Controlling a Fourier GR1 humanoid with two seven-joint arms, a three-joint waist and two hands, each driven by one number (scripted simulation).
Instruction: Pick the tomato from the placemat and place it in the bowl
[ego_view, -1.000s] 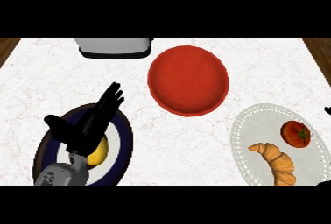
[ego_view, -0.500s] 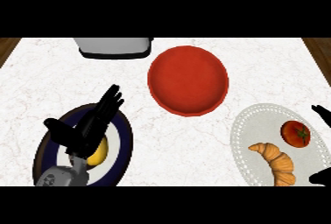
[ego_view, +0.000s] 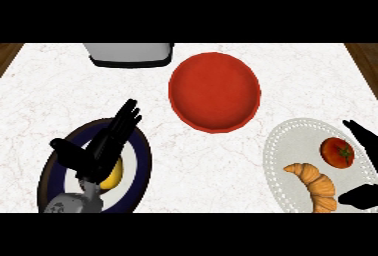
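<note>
My right hand (ego_view: 363, 137) has come further in from the 3 o'clock edge since a second ago, when only a sliver of it showed. Its fingers now reach just past the tomato (ego_view: 337, 152) on the 3 o'clock side, with the thumb showing lower down near 5 o'clock. Fingers and thumb stand well apart, around nothing yet.

The tomato sits untouched on the white placemat (ego_view: 284, 145), at its 2 o'clock part, with a croissant (ego_view: 315, 183) just below it toward 6 o'clock. The red bowl (ego_view: 215, 92) lies at 11 o'clock from the tomato, holding nothing.

My left hand (ego_view: 102, 147) rests over the dark plate (ego_view: 140, 155) at 8 o'clock in the view, fingers straight and relaxed. A yellow item (ego_view: 113, 176) peeks out beneath it. A grey appliance (ego_view: 129, 53) stands at 12 o'clock.

By my reading the task has barely begun: the reach is under way, while the grasp, the lift, the carry to the bowl and the release are all still to do.

I can read no brand, label or writing anywhere.
</note>
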